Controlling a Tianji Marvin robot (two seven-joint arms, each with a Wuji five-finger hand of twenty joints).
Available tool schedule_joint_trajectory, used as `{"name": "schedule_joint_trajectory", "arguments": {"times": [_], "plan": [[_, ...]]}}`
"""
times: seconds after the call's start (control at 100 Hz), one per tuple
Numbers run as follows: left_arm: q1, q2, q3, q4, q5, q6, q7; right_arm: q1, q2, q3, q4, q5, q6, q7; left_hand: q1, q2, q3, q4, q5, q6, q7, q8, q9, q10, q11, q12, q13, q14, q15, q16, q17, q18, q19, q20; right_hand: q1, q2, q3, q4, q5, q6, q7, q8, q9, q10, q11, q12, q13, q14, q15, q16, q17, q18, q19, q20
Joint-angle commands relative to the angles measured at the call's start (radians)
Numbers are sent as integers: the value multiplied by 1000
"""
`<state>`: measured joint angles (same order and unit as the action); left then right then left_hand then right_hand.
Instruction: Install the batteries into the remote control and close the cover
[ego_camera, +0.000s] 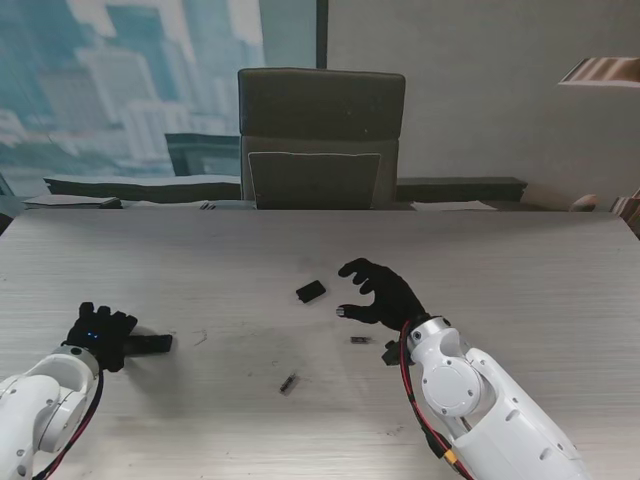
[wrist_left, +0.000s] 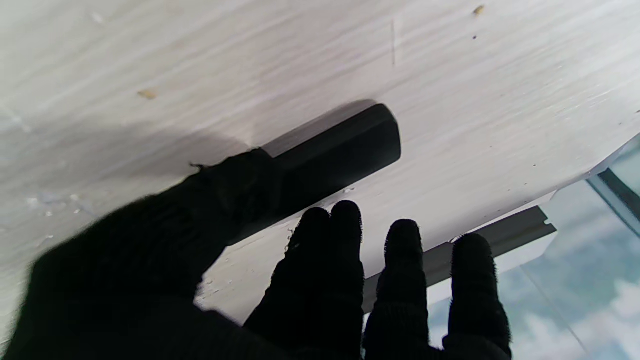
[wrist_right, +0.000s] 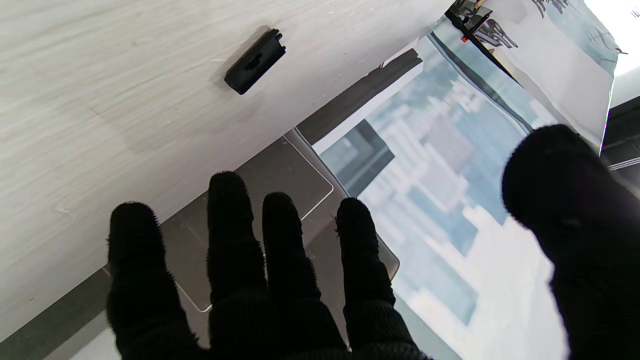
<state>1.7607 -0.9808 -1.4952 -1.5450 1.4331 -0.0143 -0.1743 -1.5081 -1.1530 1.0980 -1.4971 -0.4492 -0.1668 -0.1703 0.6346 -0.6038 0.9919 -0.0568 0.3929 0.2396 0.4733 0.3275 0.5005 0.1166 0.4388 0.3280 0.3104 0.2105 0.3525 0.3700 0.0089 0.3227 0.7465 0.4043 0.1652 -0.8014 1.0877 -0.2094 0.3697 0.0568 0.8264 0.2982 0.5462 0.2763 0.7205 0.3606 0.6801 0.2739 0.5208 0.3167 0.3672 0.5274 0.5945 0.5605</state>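
Gloves of black knit cover both hands. On the pale wood-grain table (ego_camera: 520, 260), the left hand (ego_camera: 100, 335) lies over one end of the flat, dark remote control (wrist_left: 345, 150), thumb pressing it, fingers straight. The right hand (ego_camera: 385, 292) hovers spread wide, holding nothing, near the small rectangular battery cover (ego_camera: 311, 291). Two small dark batteries (ego_camera: 359, 341) (ego_camera: 289, 383) lie nearer to me.

Pale wood-grain table (ego_camera: 520, 270), dark office chair (ego_camera: 320, 140) behind its far edge, city-view window (ego_camera: 120, 80)
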Motion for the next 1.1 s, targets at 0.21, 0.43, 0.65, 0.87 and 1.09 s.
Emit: {"name": "schedule_joint_trajectory", "arguments": {"times": [0.21, 0.43, 0.65, 0.87, 1.09], "plan": [[-56, -21, 114, -2, -93, -20, -46, -2, -2, -1, -2, 7, -3, 20, -8, -71, -22, -21, 338, -402, 650, 65, 60, -51, 28, 25, 16, -4, 2, -18, -4, 15, 16, -16, 12, 12, -20, 28, 20, 1, -16, -4, 6, 4, 4, 6, 7, 10, 7, 14, 5, 25, -9, 16], [-193, -20, 283, -10, -148, -43, -71, -4, -2, 9, 1, 7, -10, 19, -12, -78, -1, -9, 340, -378, 663, 65, 77, -53, 36, 30, 24, 0, -1, -19, -3, 15, 14, -17, 14, 11, -21, 29, 21, 1, -17, -4, 7, 3, 4, 6, 3, 9, 6, 14, 5, 25, -9, 16], [-342, -26, 480, 22, -231, 13, -81, -13, -3, 22, -2, 4, -21, 10, -7, -67, -7, -7, 337, -341, 664, 62, 92, -48, 43, 34, 32, 8, -2, -16, -3, 15, 14, -17, 13, 12, -21, 29, 24, 2, -17, -4, 9, 5, 3, 5, 6, 11, 6, 14, 5, 25, -9, 16], [-483, -41, 678, 83, -341, 110, -60, -10, -2, 24, 2, 11, -30, 15, 2, -54, -22, -1, 344, -300, 664, 60, 107, -42, 61, 44, 43, 16, 3, -9, 0, 17, 16, -16, 13, 15, -22, 29, 24, 0, -19, -5, 8, 5, 2, 5, 6, 11, 7, 14, 5, 25, -8, 15], [-549, -52, 788, 119, -413, 154, -45, -13, -3, 27, 0, 14, -30, 14, 6, -41, -38, 1, 337, -291, 660, 58, 104, -32, 62, 45, 42, 20, 2, -5, 1, 15, 15, -16, 11, 17, -24, 29, 25, 0, -19, -5, 10, 5, 2, 5, 5, 11, 4, 13, 5, 26, -8, 15]]}}
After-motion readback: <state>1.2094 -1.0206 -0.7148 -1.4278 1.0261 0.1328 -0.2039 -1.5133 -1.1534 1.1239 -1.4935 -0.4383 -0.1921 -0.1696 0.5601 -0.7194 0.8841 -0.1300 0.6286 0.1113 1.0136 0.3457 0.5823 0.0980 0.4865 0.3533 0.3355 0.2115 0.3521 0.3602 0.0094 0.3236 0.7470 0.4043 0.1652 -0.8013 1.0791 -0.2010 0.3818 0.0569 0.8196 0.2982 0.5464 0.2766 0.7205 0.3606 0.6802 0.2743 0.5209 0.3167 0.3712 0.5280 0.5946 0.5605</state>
